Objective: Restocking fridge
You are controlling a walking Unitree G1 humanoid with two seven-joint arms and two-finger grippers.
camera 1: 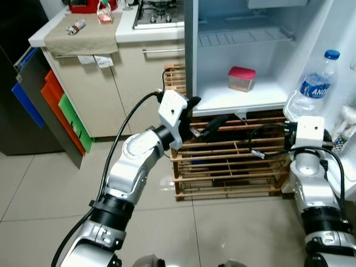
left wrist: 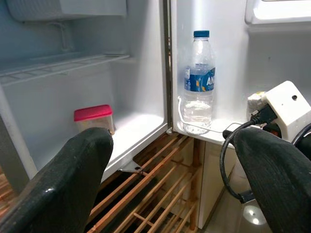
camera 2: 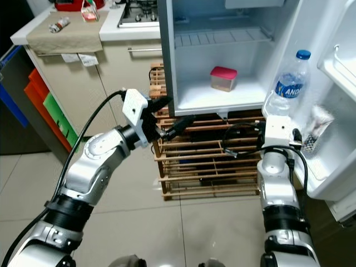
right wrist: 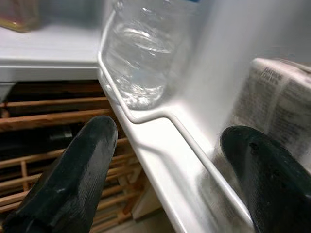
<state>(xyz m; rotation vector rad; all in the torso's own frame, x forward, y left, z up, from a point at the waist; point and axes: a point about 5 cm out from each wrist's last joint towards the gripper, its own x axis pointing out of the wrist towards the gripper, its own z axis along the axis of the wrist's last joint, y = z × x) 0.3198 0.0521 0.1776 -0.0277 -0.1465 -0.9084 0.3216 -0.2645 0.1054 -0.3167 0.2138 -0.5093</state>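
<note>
The small fridge (camera 1: 245, 99) stands open on a wooden rack (camera 1: 233, 161). On its lower shelf sits a red-lidded container (camera 1: 241, 78). A clear water bottle (camera 1: 311, 89) with a blue cap and label stands upright in the door shelf (right wrist: 146, 116). My left gripper (camera 1: 204, 115) is open and empty in front of the fridge's bottom edge, pointing toward the container (left wrist: 93, 118) and bottle (left wrist: 198, 82). In the right wrist view my right gripper (right wrist: 170, 133) is open and empty, close to the door shelf rail just beside the bottle (right wrist: 141, 58).
A printed packet (camera 2: 312, 130) lies in the door shelf to the right of the bottle. To the left are a kitchen counter (camera 1: 83, 33) with a cloth, a stove (camera 1: 158, 14), and coloured folders (camera 1: 61, 105) against the cabinet. The floor is tiled.
</note>
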